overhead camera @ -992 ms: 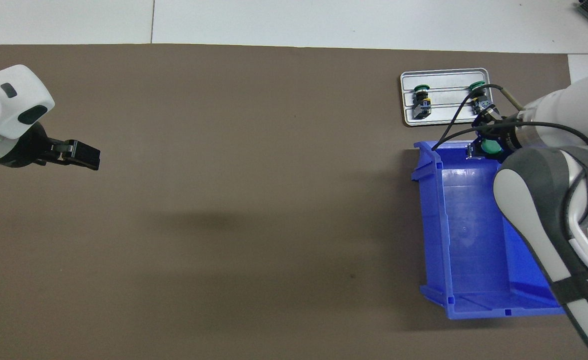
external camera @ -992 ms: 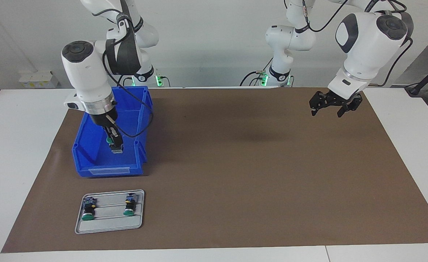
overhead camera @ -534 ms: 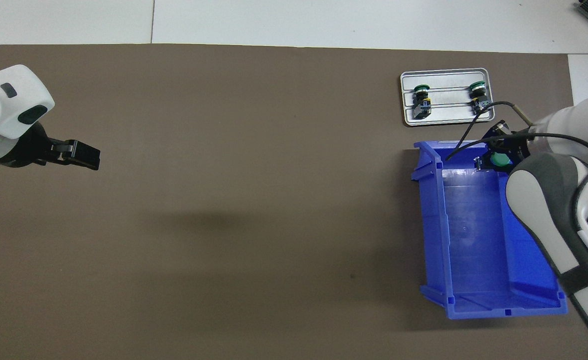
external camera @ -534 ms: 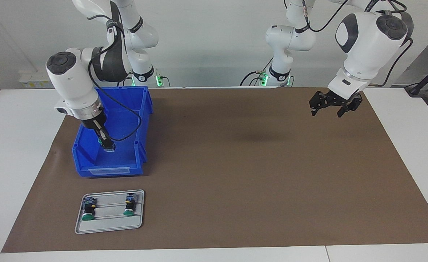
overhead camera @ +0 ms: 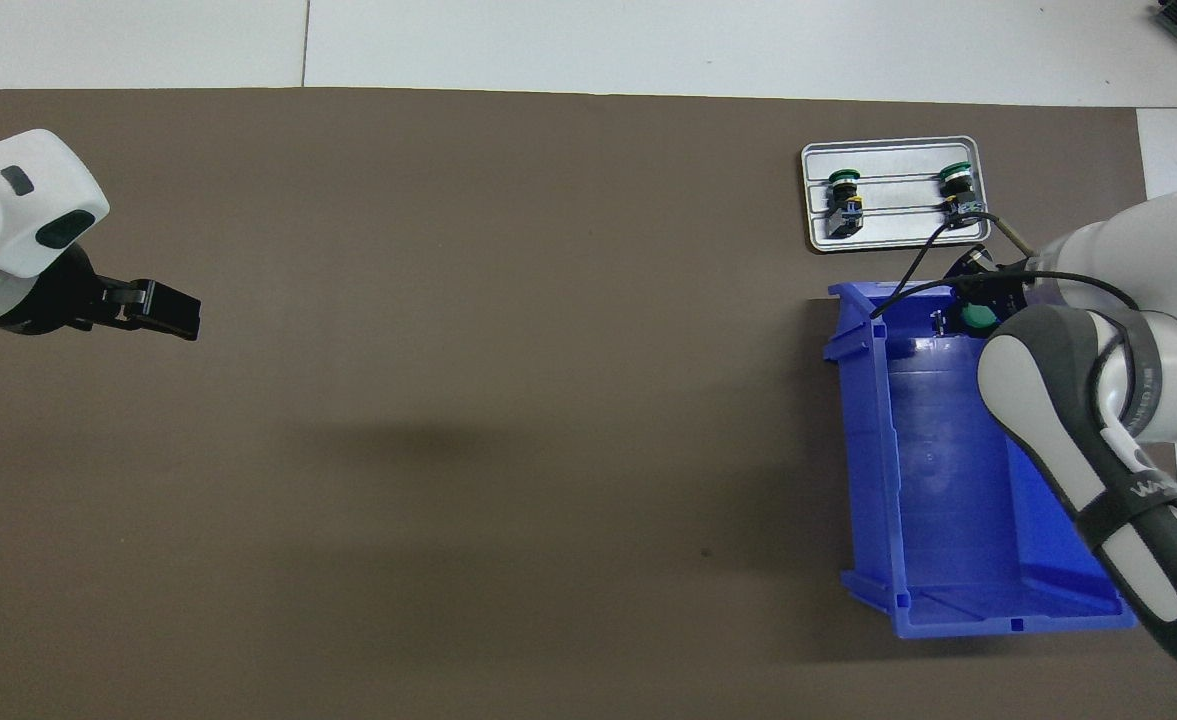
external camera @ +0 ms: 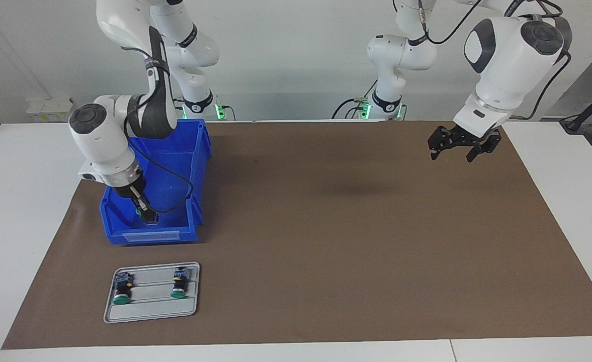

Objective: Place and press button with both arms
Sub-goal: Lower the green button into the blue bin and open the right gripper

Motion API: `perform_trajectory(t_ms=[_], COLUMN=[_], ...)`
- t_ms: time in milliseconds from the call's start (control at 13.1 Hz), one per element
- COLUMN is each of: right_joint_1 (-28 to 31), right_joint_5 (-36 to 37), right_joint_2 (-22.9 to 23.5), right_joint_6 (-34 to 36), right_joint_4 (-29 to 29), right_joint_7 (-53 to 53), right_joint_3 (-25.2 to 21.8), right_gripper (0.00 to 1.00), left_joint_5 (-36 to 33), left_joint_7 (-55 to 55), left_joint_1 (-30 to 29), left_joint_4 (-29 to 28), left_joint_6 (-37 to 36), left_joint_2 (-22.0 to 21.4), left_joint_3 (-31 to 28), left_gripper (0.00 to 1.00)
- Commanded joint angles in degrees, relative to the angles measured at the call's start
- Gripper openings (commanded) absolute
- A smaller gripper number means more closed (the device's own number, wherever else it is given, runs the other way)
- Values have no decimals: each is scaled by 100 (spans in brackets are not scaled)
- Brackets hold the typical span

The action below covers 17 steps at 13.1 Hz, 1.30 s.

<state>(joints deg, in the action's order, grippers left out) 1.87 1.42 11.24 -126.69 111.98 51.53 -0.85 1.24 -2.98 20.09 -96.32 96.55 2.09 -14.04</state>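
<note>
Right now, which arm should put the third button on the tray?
Right. The right gripper is shut on the button over the blue bin, beside the tray. The left gripper waits open at the left arm's end.

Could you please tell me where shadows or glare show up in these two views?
Facing view: a soft dark shadow on the brown mat near the middle, and the blue bin shades the mat beside it. Overhead view: a faint blurred shadow on the mat, and pale glare on the bin's floor.
</note>
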Motion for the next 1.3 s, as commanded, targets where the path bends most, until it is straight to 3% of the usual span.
perform_trajectory(t_ms=[0, 153, 229, 458, 916, 1069, 1145, 1221], right_joint_1=[50, 42, -28, -46, -29, -20, -46, -46], right_joint_5=[-107, -107, -107, -107, -107, -107, -107, -107], right_joint_2=[-61, -52, -60, -17, -17, -17, -17, -17], right_joint_6=[-417, -488, -488, -724, -805, -796, -787, -752], right_joint_4=[323, 455, 456, 631, 684, 667, 658, 649], right_joint_7=[-152, -135, -135, -135, -135, -144, -126, -126], right_joint_3=[50, 59, 59, 59, 50, 50, 50, 50], right_gripper=[0, 0, 0, 0, 0, 44, 60, 66], left_joint_5=[52, 52, 52, 61, 43, 17, 26, 26], left_joint_7=[-36, -10, -36, -36, -36, -36, -27, -36], left_joint_1=[-23, -49, -336, -1592, -1596, -1596, -1622, -1683], left_joint_4=[-150, -168, -194, -281, -291, -264, -282, -247], left_joint_6=[92, 92, 83, 127, -293, -610, -524, -506], left_joint_2=[-138, -147, -217, -217, -261, -279, -288, -296], left_joint_3=[15, 15, 102, 1418, 1430, 1439, 1456, 1439], left_gripper=[100, 100, 100, 100, 100, 100, 100, 100])
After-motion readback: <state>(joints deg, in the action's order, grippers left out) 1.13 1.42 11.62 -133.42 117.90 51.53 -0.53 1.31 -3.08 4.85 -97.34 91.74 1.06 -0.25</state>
